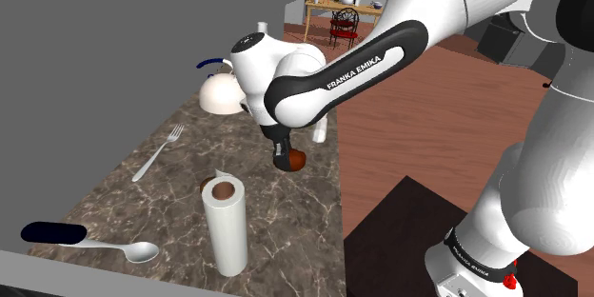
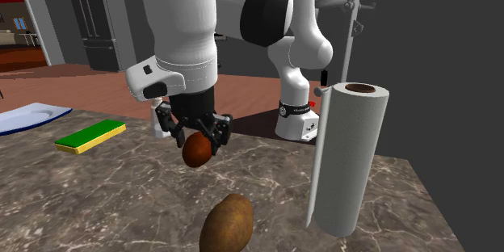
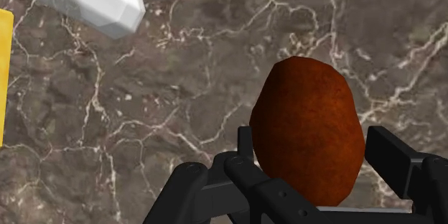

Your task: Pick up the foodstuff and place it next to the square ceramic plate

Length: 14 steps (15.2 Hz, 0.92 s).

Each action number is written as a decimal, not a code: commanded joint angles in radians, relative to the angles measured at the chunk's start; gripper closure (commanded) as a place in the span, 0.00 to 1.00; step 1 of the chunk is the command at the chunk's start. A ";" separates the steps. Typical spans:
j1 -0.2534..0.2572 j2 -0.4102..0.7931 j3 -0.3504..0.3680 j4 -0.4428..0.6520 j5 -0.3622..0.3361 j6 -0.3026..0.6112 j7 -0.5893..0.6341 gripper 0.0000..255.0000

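- The jaws are clamped on the reddish-brown, egg-shaped foodstuff. One black finger presses each of its sides, and its rounded end sticks out past the fingertips.
- The gripper points straight down over the dark marble counter. The foodstuff appears to hang just clear of the stone rather than rest on it.
- Behind the gripper in the second exterior view, close to the counter's far edge, stands a small white shaker.
- A green-topped yellow sponge lies flat on the counter to the second exterior view's left of the gripper.
- Farther left in that view, at the counter's end, lies the pale, blue-tinged plate, well apart from the held foodstuff.
- Nearer that camera, a second brown lump lies on the stone, apart from the gripper.
- Just to its right in the same view stands an upright white paper towel roll.
- In the shoulder view, a fork lies to the left of the gripper.
- A spoon with a dark handle lies at the near left end of the counter.
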 commanded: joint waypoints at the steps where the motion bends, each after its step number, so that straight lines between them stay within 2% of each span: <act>1: 0.000 0.000 0.000 0.000 0.000 0.000 0.000 1.00; 6: 0.000 0.000 0.000 0.000 0.000 0.000 0.000 1.00; 14: -0.002 -0.054 0.004 0.046 0.028 -0.092 -0.035 1.00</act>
